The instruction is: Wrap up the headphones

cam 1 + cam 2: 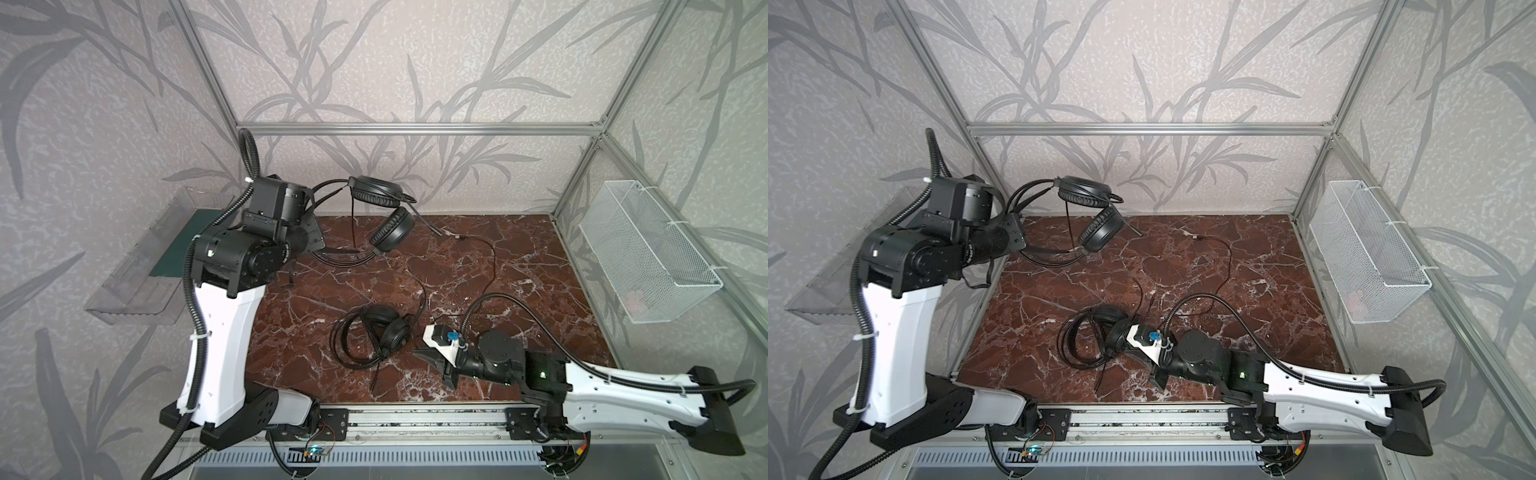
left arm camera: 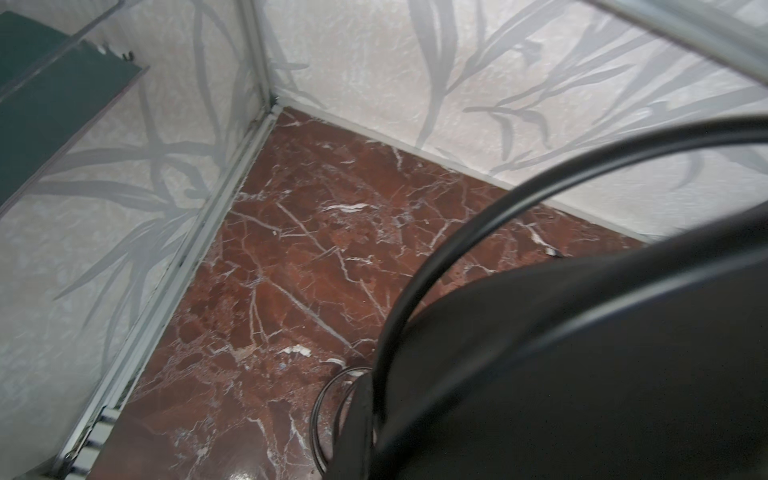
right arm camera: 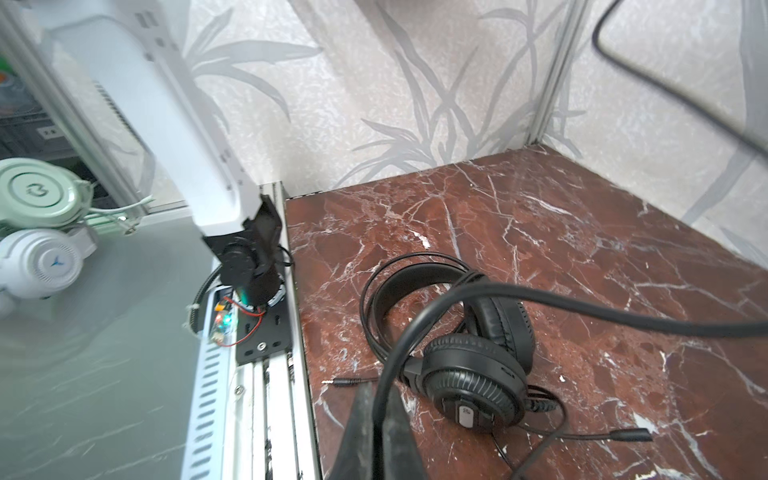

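Raised headphones (image 1: 392, 235), tabletop headphones (image 1: 395, 334), two sets, one wire basket (image 1: 648, 249)

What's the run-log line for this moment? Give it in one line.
left gripper: shut on far headset, held raised | right gripper: shut on thin cable | near headset: lying on table, cable looped
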Available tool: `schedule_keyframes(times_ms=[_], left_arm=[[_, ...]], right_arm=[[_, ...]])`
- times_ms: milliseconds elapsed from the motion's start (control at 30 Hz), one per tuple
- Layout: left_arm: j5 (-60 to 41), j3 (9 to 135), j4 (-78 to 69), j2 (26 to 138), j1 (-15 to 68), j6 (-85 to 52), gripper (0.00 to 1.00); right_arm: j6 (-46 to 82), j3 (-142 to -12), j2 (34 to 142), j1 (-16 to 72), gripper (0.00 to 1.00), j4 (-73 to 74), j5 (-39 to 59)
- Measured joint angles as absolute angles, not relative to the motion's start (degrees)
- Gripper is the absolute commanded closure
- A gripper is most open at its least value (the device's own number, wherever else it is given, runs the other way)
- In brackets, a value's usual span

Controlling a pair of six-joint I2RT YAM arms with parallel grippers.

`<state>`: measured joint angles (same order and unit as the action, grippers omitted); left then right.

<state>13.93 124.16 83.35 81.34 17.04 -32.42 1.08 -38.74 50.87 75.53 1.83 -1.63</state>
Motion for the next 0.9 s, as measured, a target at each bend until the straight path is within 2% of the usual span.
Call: schedule_keyframes(times_ms=[200,367,667,900], left_arm=[[15.1,116.0,80.3,87.4,15.7,-30.0,1.00],[15.6,105.1,76.8,87.6,15.7,-28.4,1.00],[15.3,88.6,71.2,85.8,15.8,-27.7,1.00],[13.8,80.8,69.3,85.7,17.6,-26.9,1.00]], right_arm=[[-4.2,-51.4,49.6,83.7,1.00,-17.2,-4.1],[-9.9,-63.1,51.3,88.6,1.00,-29.0,-8.5],[-20.4,-81.3,55.1,89.1,1.00,-40.7,-11.1],[-27.8,-94.2,61.5,89.1,1.00,-47.2,-11.9]])
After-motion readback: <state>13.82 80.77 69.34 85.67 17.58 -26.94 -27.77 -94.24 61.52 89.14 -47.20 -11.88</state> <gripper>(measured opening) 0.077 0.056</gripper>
